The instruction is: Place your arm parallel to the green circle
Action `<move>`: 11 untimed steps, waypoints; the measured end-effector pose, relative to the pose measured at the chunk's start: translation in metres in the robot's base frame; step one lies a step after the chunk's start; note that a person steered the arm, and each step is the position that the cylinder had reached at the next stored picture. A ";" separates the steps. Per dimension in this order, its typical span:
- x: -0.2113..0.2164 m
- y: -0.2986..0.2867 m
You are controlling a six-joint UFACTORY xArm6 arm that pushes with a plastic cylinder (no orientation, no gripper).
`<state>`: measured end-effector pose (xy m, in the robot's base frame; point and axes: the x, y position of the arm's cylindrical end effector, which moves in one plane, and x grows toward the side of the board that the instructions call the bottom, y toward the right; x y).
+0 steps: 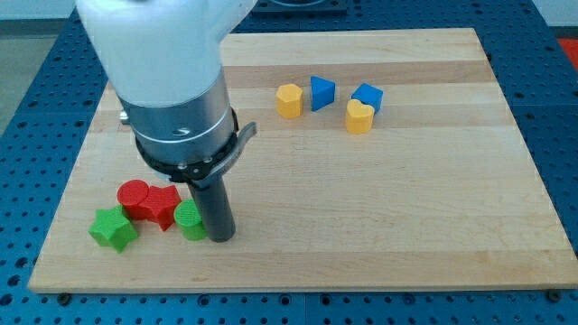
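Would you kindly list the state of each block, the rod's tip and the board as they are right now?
My tip: down on the board, against the green circle's right side.
Green circle block: flat, touching the red blocks.
Green star block: flat, lower left.
Red circle block and red star block: touching.
Yellow hexagon block, blue triangle block: adjacent.
Blue block, yellow heart block: touching.
Wooden board: flat.

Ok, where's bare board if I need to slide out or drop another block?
Bare: the whole stretch to the view's right of my tip, below the yellow heart. Crowded: the bottom left, where my tip sits against the green circle, with the red blocks and green star beside it.
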<state>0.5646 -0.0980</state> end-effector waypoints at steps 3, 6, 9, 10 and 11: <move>0.000 -0.005; -0.004 0.076; -0.023 0.081; -0.070 0.081; -0.121 0.081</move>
